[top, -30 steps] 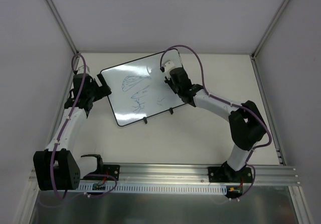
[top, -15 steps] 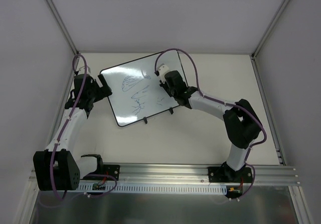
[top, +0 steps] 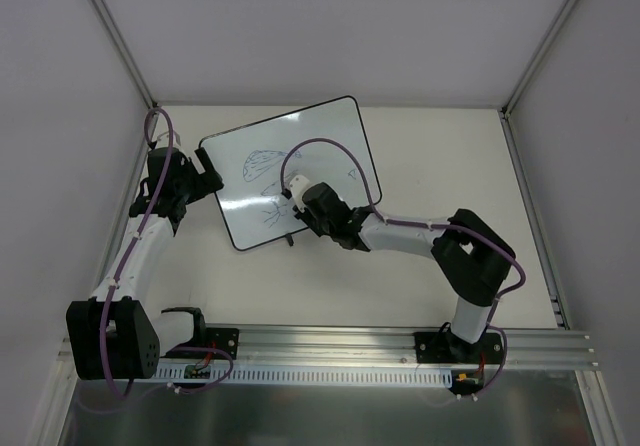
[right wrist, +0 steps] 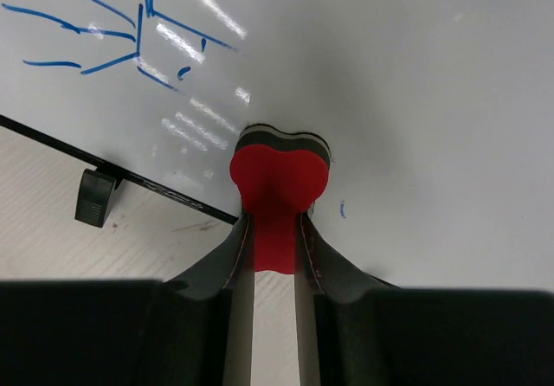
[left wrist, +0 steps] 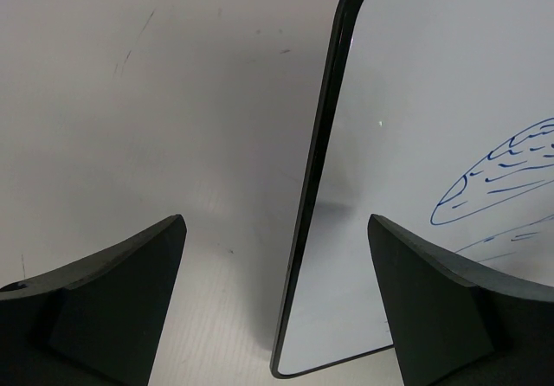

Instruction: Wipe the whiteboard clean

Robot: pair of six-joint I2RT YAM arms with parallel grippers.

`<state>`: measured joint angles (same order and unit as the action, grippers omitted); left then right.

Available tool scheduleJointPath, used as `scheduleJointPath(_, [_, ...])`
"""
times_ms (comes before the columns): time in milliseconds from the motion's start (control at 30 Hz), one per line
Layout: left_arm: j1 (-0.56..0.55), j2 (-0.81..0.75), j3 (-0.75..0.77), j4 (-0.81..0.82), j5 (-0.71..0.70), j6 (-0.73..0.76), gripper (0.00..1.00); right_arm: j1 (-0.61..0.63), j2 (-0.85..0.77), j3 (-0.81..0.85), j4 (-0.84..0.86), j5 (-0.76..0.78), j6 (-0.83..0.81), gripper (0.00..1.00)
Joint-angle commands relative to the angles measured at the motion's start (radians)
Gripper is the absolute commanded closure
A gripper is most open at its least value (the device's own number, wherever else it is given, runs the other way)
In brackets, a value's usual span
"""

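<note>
The whiteboard (top: 320, 141) lies tilted at the table's back left, with blue scribbles (top: 262, 163) on its left half. My right gripper (top: 298, 204) is shut on a red eraser (right wrist: 279, 176) and presses it on the whiteboard (right wrist: 415, 74) close to the near rim. Blue strokes (right wrist: 112, 31) lie left of the eraser. My left gripper (top: 207, 180) is open at the board's left short edge. In the left wrist view the gripper (left wrist: 275, 230) straddles the black rim (left wrist: 316, 170), one finger over the table and one over the whiteboard (left wrist: 433, 83).
A small black clip (right wrist: 95, 197) sits on the board's near rim, also seen in the top view (top: 290, 238). Grey walls enclose the table on the left, back and right. The arm bases stand on a rail (top: 330, 346) at the near edge.
My right gripper has swept the eraser from the board's right part down and left toward the near rim. Blue marks in the board's middle are gone. The left arm has not moved.
</note>
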<state>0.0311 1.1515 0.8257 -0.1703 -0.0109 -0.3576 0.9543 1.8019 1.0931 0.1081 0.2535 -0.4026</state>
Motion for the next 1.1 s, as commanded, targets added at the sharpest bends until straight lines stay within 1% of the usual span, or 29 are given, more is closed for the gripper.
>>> scheduleJointPath(0, [-0.013, -0.001, 0.003, 0.018, -0.009, -0.001, 0.12, 0.001, 0.013, -0.027, -0.004, -0.034, 0.054, 1.0])
scheduleJointPath(133, [-0.011, -0.001, 0.004, 0.018, -0.006, -0.001, 0.12, -0.002, 0.001, -0.013, -0.002, 0.007, 0.03, 1.0])
scheduleJointPath(233, [-0.011, -0.003, 0.003, 0.018, -0.006, -0.001, 0.12, -0.017, -0.047, 0.001, -0.004, 0.026, 0.012, 1.0])
scheduleJointPath(333, [-0.013, -0.004, 0.004, 0.018, -0.006, -0.001, 0.12, -0.041, -0.104, 0.037, -0.004, 0.065, 0.002, 1.0])
scheduleJointPath(467, [-0.013, -0.004, 0.004, 0.018, -0.003, -0.003, 0.12, -0.075, -0.124, 0.115, -0.004, 0.13, 0.008, 1.0])
scheduleJointPath(733, [-0.011, -0.009, 0.003, 0.018, -0.011, 0.0, 0.12, -0.129, -0.021, 0.29, -0.016, 0.164, 0.053, 1.0])
scheduleJointPath(900, [-0.011, -0.012, 0.0, 0.018, -0.015, 0.002, 0.12, -0.147, 0.042, 0.312, -0.016, 0.188, 0.126, 1.0])
scheduleJointPath(1067, [-0.014, -0.01, -0.003, 0.018, -0.015, 0.002, 0.12, -0.178, 0.066, 0.289, -0.016, 0.224, 0.214, 1.0])
